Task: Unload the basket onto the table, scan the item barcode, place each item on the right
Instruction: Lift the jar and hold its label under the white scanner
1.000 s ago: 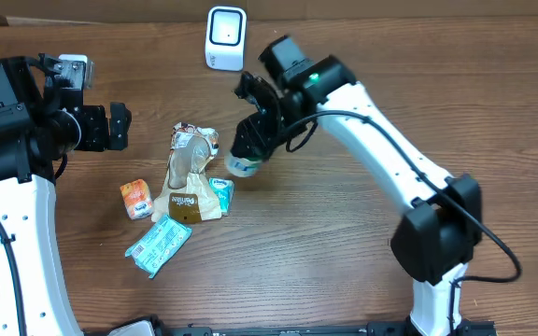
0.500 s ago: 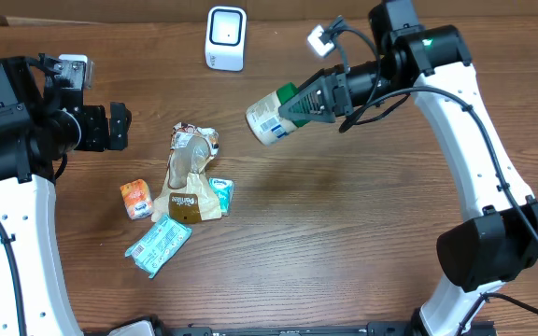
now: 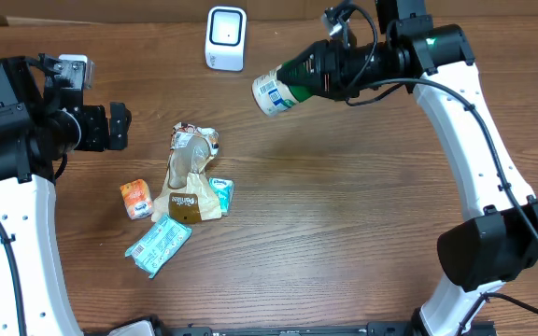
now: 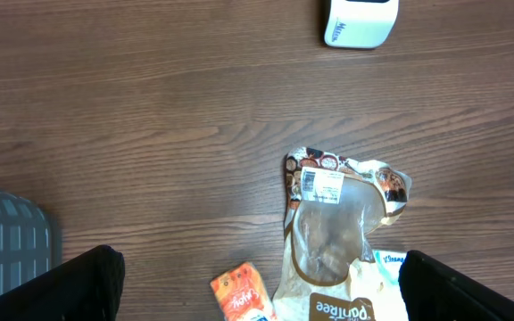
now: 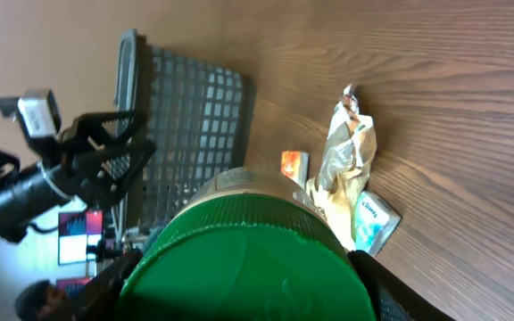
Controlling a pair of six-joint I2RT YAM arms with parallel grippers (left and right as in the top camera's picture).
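green-lidded bottle, white scanner, grey basket

Right end effector clamped, horizontal.

And here's the dark wooden table, with a little pile near the left claw. Nearest the claw lies a crumpled clear plastic bag with a brown label, framed between the claw's two fingers in the wrist view. A small orange packet sits just beside it, on the claw's side. On the far side, a small teal-and-white packet touches the bag, possibly tucked under its edge. A flat teal wrapper lies farthest from the claw. Beyond one claw finger stands a grey mesh basket.
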